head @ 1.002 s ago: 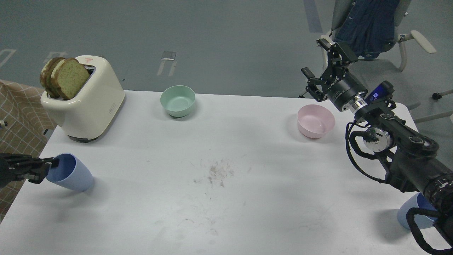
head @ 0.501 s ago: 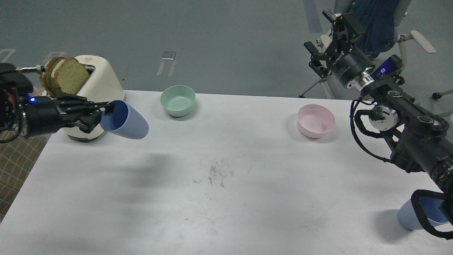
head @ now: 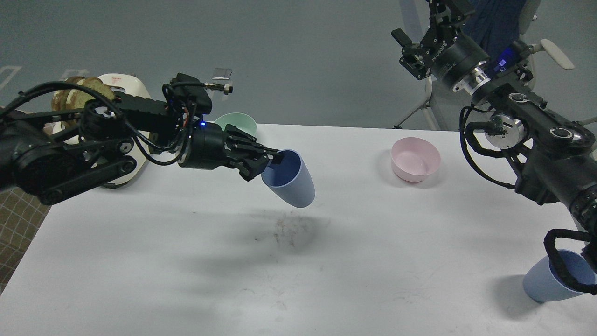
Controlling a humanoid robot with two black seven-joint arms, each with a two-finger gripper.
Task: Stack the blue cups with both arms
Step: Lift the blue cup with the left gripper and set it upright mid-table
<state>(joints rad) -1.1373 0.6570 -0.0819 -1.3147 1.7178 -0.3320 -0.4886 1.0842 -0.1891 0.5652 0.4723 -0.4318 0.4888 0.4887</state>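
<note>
My left gripper point(head: 273, 161) is shut on the rim of a blue cup point(head: 291, 182) and holds it tilted in the air above the middle of the white table point(head: 186, 280), mouth facing left and up. The second blue cup point(head: 543, 284) stands upright at the table's front right corner, partly hidden by my right arm's black cable. My right gripper point(head: 417, 28) is open and empty, raised high beyond the table's far right edge, far from both cups.
A mint-green bowl point(head: 242, 121) sits at the back, partly hidden behind my left arm. A pink bowl point(head: 415, 161) sits at the back right. A cream toaster point(head: 121, 84) with bread stands back left behind the arm. A chair with blue cloth point(head: 499, 18) is behind the table.
My left gripper has lifted the blue cup from the table's left edge and carried it right to above the middle. My right gripper has risen and moved farther back.
</note>
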